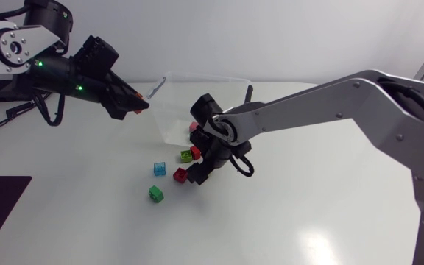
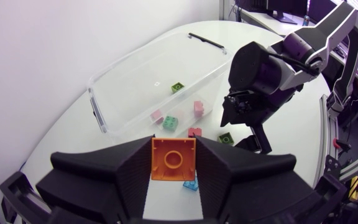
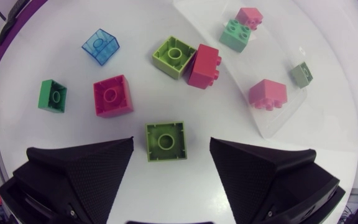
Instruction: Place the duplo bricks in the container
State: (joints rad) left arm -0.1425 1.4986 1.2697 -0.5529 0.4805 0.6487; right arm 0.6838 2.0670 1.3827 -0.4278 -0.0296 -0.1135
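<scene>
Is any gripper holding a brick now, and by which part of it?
The left gripper holds an orange brick by two opposite sides. The right gripper is open and holds nothing; a green brick merely lies between its fingers.

orange brick (image 2: 173, 158), lime green brick (image 3: 165, 140), translucent blue brick (image 3: 101, 46), clear container (image 2: 129, 93), possibly olive brick (image 3: 301, 74)

Head camera looks down from overhead; both wrist cameras closely share the container (image 1: 171, 110).

White table (image 1: 308, 221), clear container (image 2: 135, 81), green brick (image 3: 53, 96), blue brick (image 3: 100, 45), red brick (image 3: 112, 95) beside it
</scene>
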